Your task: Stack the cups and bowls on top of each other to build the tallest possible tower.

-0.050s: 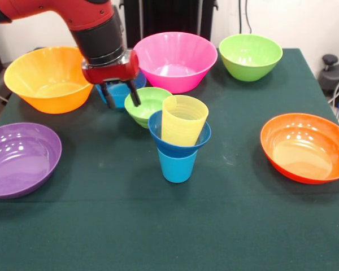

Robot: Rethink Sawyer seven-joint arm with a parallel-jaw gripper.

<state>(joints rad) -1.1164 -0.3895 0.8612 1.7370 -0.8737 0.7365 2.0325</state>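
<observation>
Eight glossy bowls [175,60], two cups [183,120]

Dark green cloth-covered bench [158,226] fills view. White wall [294,22] behind, black cable [247,17] hanging down it. Dark panel [169,17] at top centre. Black knob-like object [330,59] beside bench's edge.
</observation>
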